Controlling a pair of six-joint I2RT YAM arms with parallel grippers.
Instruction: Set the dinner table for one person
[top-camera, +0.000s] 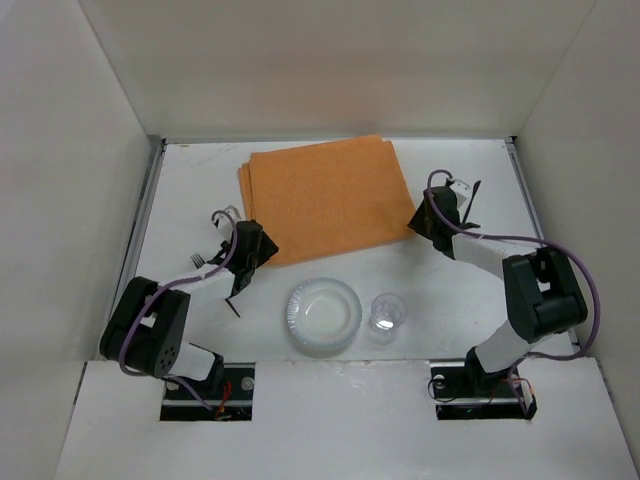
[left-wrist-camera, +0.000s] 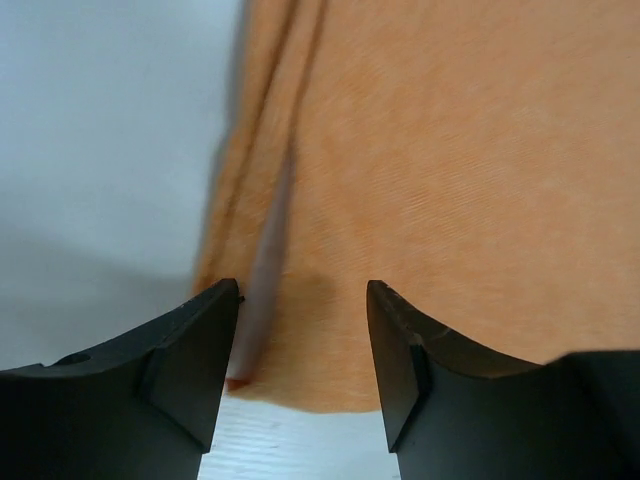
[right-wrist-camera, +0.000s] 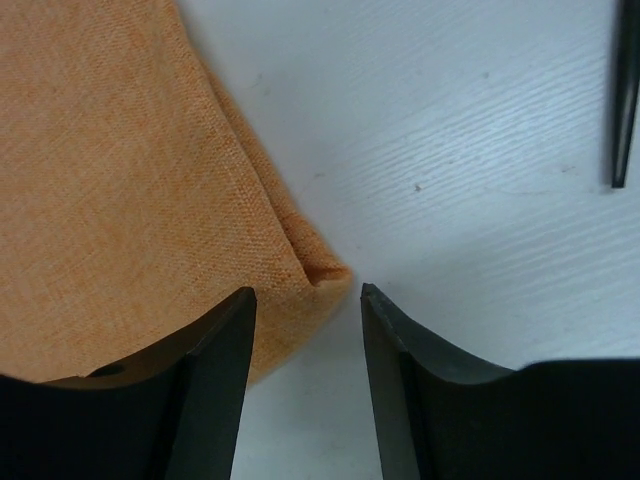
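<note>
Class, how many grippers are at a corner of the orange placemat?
2. The left gripper is open at the near-left corner of the placemat; the right gripper is open at its near-right corner. Neither is hidden.

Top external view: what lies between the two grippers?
The orange rectangular cloth placemat, with the left gripper and right gripper open at its near corners; the top external view shows it.
</note>
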